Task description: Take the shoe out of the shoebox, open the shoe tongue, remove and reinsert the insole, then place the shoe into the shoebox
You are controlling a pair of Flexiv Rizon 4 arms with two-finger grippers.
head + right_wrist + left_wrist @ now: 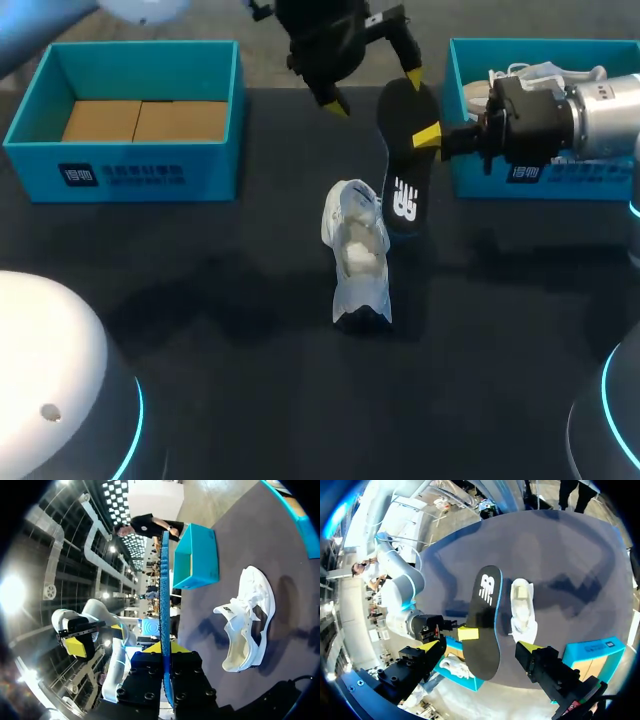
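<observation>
A white shoe [355,250] lies on the dark table, its opening facing up. Above it hangs the black insole [405,160], and my right gripper [430,136] is shut on its side edge. The right wrist view shows the insole [164,595] edge-on, upright between my right gripper's [165,649] closed fingers, with the shoe [247,620] beside it. My left gripper [375,88] is open at the insole's far end, one finger on each side, not touching. From the left wrist, the insole [485,625] sits between my left gripper's [480,647] spread fingers, above the shoe [522,610].
A teal shoebox [130,175] with cardboard inside stands at the back left. A second teal shoebox [480,180] at the back right holds another white shoe [520,75], partly hidden by my right arm. Dark table surface surrounds the shoe.
</observation>
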